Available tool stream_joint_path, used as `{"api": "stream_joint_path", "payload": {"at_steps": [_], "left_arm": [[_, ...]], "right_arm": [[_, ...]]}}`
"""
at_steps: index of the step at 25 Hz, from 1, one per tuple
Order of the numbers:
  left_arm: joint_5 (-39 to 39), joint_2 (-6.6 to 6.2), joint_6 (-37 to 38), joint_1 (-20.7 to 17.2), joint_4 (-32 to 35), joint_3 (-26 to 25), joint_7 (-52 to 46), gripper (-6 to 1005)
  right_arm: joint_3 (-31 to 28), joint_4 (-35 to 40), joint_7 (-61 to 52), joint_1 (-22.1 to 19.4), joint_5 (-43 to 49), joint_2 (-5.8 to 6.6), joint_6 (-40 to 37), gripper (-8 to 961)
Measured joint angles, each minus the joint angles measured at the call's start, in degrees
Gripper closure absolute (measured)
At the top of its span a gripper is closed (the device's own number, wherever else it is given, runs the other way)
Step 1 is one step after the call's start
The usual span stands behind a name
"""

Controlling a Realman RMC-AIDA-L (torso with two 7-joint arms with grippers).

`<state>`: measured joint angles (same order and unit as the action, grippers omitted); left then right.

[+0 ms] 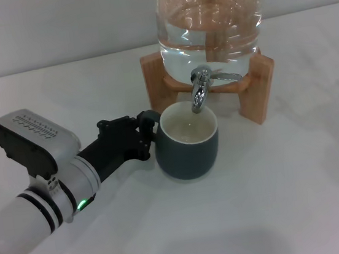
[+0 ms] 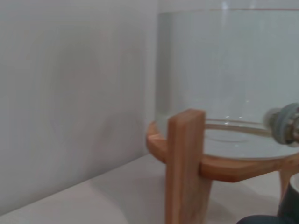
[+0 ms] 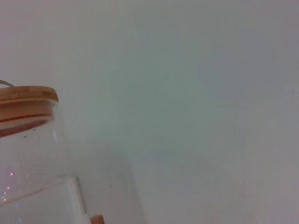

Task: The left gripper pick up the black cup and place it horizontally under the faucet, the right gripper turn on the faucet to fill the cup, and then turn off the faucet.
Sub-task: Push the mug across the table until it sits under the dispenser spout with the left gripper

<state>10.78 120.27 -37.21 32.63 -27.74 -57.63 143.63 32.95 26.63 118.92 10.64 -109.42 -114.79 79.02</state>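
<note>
The black cup [image 1: 187, 140] stands upright on the white table, its cream inside directly below the spout of the chrome faucet [image 1: 199, 90]. The faucet's thin lever [image 1: 225, 78] points to the right. My left gripper [image 1: 147, 128] reaches in from the left and is shut on the cup's small handle. In the left wrist view a sliver of the cup [image 2: 292, 200] and the blurred faucet [image 2: 284, 123] show at the edge. I cannot make out a stream of water. My right gripper is out of view.
The clear glass jar [image 1: 208, 17], holding water, rests on a wooden stand [image 1: 257, 88] behind the cup. The stand's leg [image 2: 185, 168] is close in the left wrist view. The right wrist view shows the jar's wooden lid [image 3: 25, 95] and a plain wall.
</note>
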Motion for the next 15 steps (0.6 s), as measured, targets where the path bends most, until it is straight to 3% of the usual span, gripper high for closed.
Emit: {"api": "stream_joint_path", "payload": {"at_steps": [15], "left_arm": [[0.08,-0.25,0.11,-0.20,-1.12,0.96,-0.63,891]], "right_arm": [[-0.25,0.00,0.00,0.03,-0.04,0.00,-0.05,110]]}}
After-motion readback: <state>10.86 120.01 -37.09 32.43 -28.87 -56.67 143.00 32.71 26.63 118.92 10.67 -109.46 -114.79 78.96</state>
